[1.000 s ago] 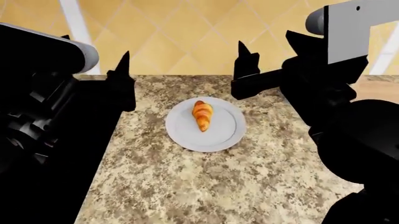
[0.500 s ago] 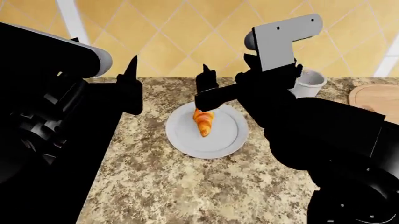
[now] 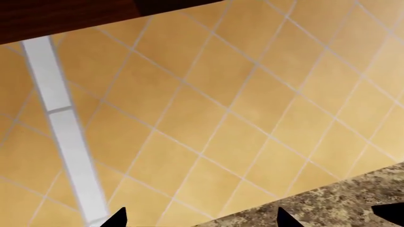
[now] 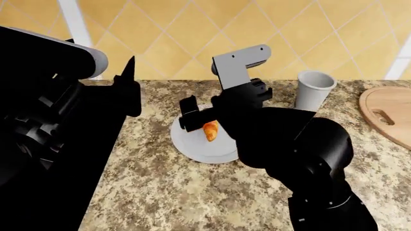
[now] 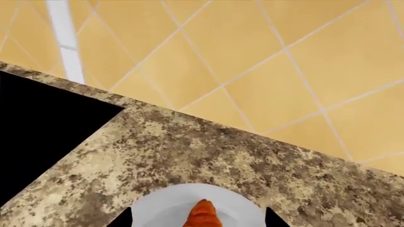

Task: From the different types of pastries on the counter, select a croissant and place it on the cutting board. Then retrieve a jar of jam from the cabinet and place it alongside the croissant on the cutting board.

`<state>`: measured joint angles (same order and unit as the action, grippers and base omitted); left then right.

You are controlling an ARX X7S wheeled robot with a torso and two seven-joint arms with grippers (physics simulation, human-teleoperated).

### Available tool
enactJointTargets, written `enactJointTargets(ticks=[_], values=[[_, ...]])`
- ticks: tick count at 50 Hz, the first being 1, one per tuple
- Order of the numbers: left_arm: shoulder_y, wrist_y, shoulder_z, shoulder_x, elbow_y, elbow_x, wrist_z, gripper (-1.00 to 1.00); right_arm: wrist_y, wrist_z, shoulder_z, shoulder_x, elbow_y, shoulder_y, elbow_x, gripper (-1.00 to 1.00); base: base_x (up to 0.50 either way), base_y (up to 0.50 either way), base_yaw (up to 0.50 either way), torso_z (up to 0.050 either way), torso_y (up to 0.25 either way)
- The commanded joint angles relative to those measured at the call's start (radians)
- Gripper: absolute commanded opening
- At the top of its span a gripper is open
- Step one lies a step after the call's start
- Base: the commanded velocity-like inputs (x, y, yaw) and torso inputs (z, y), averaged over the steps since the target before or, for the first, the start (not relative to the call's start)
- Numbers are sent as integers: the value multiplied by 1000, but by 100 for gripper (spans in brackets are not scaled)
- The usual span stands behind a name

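The golden-orange croissant lies on a white plate on the speckled granite counter. My right gripper is open and hangs well above the plate. Its fingertips are still well above the croissant; in the head view one finger shows left of the pastry. My left gripper is open and empty, held up at the counter's back left, facing the tiled wall. The round wooden cutting board lies at the far right. The jam jar and muffin are out of view.
A pale grey-white cup stands at the back between the plate and the board. The yellow tiled wall runs behind the counter. My left arm fills the head view's left side, and the right arm's bulk hides the plate's right half.
My right arm has swung left and down from the back right until its open gripper is over the croissant. The cup and cutting board have come into view. The left arm has barely moved.
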<state>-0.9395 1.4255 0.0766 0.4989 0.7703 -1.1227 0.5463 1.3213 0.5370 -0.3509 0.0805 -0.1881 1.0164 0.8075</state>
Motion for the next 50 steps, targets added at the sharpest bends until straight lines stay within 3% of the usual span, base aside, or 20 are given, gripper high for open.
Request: enactJointTargets(ticks=[1, 20, 50], values=[[-5, -9, -1, 14, -7, -16, 17, 100, -8, 24, -23, -6, 85, -11, -6, 100, 0, 0, 0, 0, 0], [21, -78, -75, 27, -34, 46, -9, 100, -215, -66, -65, 7, 283, -68, -63, 100, 0, 0, 0, 0, 0], [31, -107, -84, 49, -44, 38, -1, 100, -260, -98, -155, 8, 391, -55, -81, 100, 0, 0, 0, 0, 0]])
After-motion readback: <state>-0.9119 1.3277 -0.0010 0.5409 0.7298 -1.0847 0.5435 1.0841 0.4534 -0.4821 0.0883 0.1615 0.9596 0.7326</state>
